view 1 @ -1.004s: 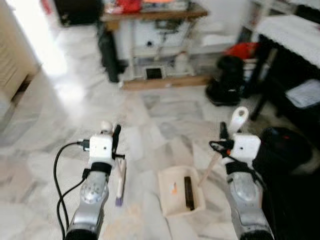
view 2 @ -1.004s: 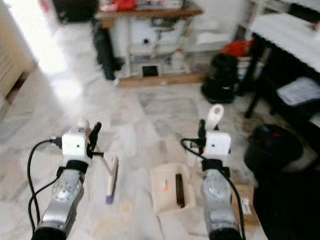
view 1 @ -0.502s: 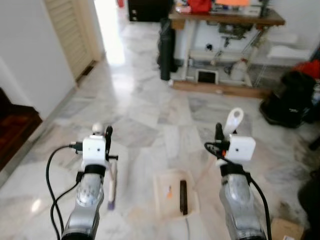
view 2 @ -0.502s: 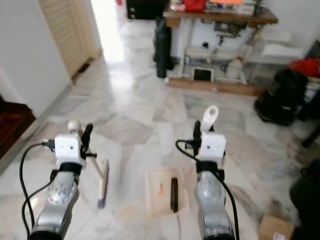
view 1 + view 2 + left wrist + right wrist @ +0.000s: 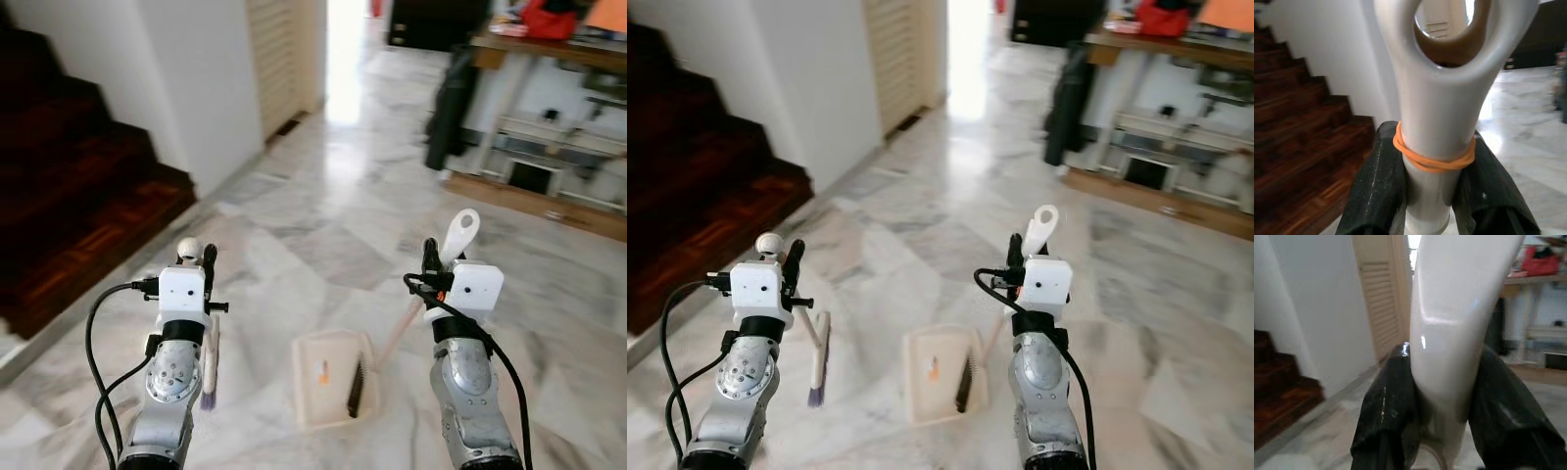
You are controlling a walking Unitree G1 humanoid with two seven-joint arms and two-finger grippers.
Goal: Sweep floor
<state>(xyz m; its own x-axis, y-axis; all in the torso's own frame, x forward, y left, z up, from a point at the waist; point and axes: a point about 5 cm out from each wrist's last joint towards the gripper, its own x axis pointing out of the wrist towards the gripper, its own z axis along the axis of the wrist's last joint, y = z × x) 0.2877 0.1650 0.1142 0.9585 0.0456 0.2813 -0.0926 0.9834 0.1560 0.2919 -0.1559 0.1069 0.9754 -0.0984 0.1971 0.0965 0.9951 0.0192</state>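
Left gripper [image 5: 1435, 191] gripping broom [image 5: 817, 360], right gripper [image 5: 1442, 431] gripping dustpan [image 5: 939, 373]

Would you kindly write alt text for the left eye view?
The left tool holds a broom and the right tool a dustpan, both resting on a marble floor. Dark wooden stairs rise at left.

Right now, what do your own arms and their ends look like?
Both arms are silver metal tubes with round joint discs. Each carries a white boxy wrist block, with a black band below it. The left end effector and right end effector each have two long black fingers. A black cable loops from the left arm; thinner black wires, with a small orange bit, run along the right arm.
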